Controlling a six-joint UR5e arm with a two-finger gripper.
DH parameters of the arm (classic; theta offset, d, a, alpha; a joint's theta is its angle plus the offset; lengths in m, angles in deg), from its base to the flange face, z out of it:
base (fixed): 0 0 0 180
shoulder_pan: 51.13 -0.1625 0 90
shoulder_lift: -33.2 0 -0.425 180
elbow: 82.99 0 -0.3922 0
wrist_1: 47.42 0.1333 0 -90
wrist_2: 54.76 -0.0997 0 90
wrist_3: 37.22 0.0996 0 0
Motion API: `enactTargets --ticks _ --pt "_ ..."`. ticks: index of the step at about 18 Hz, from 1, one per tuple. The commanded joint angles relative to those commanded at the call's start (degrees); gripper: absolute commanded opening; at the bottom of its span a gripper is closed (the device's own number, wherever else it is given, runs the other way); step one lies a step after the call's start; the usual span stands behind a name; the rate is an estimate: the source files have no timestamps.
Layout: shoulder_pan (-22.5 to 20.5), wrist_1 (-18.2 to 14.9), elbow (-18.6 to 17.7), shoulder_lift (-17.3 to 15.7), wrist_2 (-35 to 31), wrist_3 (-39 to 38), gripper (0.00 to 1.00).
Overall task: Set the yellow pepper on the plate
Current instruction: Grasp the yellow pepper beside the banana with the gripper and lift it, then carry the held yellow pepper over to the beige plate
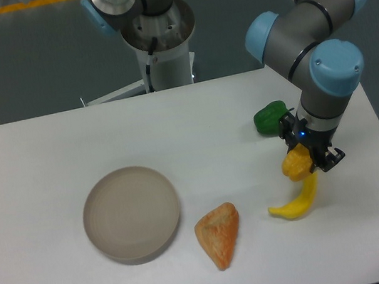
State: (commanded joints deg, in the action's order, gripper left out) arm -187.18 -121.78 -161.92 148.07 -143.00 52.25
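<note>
The white table (48, 157) is seen from a fixed camera above its front edge, and it is the widest thing in view. Over its right side the UR5e arm (314, 18) is bent down from the upper right, its grey links and pale blue joint caps folded so that the wrist points almost straight down at the tabletop. At the end of the wrist the gripper (306, 159) is held well above the table surface, with its dark fingers set on either side of the yellow pepper (296, 165). The fingers are closed around the pepper, which is clamped between them.

The plate (131, 213) is found on the left half of the table, well apart from the gripper; it is round, shallow and grey-beige, with a raised rim and a matte surface. Nothing is seen inside it.

An orange wedge-shaped piece (219, 234) lies just right of the plate. A curved yellow banana (298, 201) lies directly below the gripper, its upper end near the pepper. A green pepper (271, 117) rests behind the gripper.

The yellow pepper appears small, stubby and yellow-orange, with a lumpy rounded shape, partly hidden by the fingers. It does not touch the table.
</note>
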Motion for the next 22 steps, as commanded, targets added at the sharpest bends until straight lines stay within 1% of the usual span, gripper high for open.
enactTargets --ticks 7,9,12,15,17,19,20,22 --pt "0.17 0.09 0.0 0.0 0.09 -0.35 0.22" --pt "0.44 0.09 0.0 0.0 0.17 -1.93 0.22" --pt "0.88 0.18 0.0 -0.09 0.26 -2.28 0.22" --pt "2.46 0.7 -0.17 0.26 2.46 -6.76 0.22" --pt "5.87 1.14 -0.26 0.62 2.46 -9.39 0.22" --pt "8.51 1.14 -0.79 0.18 2.55 -11.76 0.22" --pt "10.7 1.14 -0.88 -0.08 2.55 -14.56 0.22" --pt "13.61 1.32 -1.23 -0.09 2.46 -18.18 0.22"
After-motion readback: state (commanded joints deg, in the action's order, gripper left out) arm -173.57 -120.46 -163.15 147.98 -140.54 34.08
